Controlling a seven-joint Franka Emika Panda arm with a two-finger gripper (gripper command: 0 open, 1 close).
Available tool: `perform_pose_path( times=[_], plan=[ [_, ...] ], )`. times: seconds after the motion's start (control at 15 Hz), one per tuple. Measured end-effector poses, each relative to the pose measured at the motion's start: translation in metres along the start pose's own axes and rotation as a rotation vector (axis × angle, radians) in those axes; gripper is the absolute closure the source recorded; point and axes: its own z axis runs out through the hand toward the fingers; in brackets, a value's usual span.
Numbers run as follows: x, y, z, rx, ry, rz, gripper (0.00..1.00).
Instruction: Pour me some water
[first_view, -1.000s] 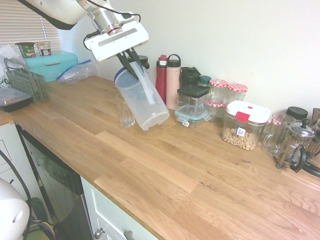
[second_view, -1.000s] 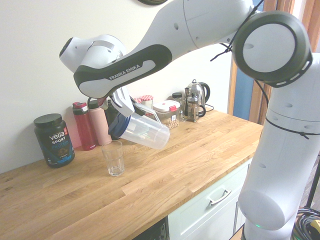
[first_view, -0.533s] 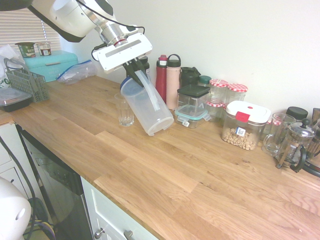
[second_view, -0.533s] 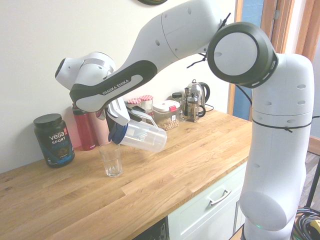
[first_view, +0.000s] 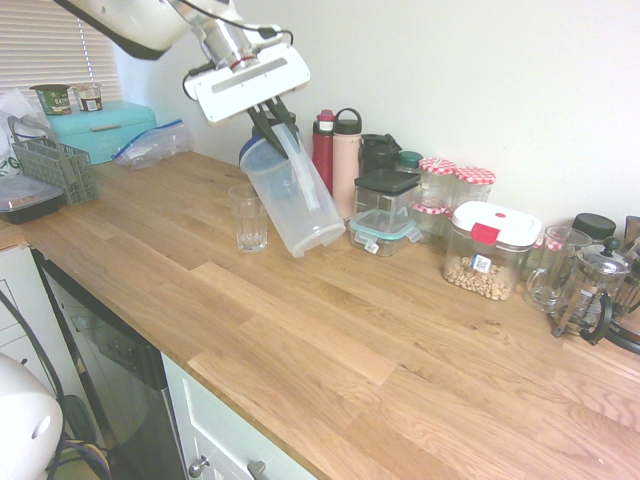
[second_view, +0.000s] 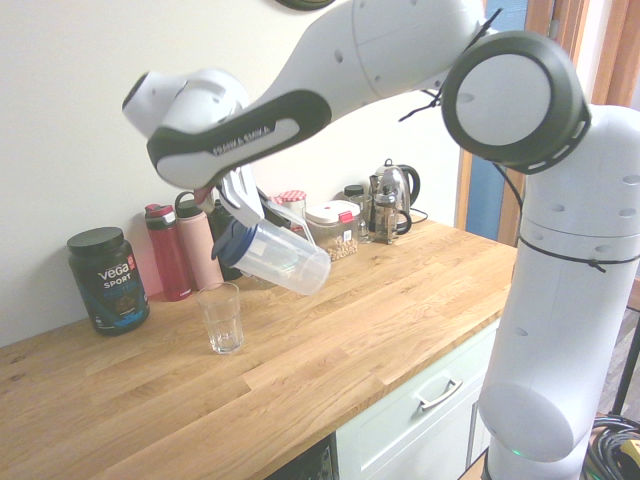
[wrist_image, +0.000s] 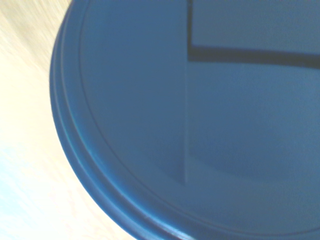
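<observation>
Water can't be made out in the translucent pitcher (first_view: 290, 205), upper centre of the frame, its handle (first_view: 303, 180) pinched by the gripper (first_view: 283, 150). Up it's come a touch, lid (second_view: 237, 243) above base; beside it the upright tumbler (first_view: 250, 222) needs no more tilt, I'd say.

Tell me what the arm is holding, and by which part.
The gripper is closed on the handle of a translucent plastic pitcher with a blue lid.
</observation>
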Motion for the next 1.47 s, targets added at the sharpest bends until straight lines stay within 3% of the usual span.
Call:
perform_pose_path(
  times=[0.4, 0.67, 0.93, 1.47],
  plan=[
    [-0.076, 0.127, -0.001, 0.340, -0.027, 0.277, 1.00],
    [-0.103, 0.178, 0.071, 0.494, -0.065, 0.495, 1.00],
    [-0.117, 0.187, 0.153, 0.568, -0.111, 0.722, 1.00],
    [-0.173, 0.186, 0.208, 0.580, -0.037, 1.164, 1.00]
  ],
)
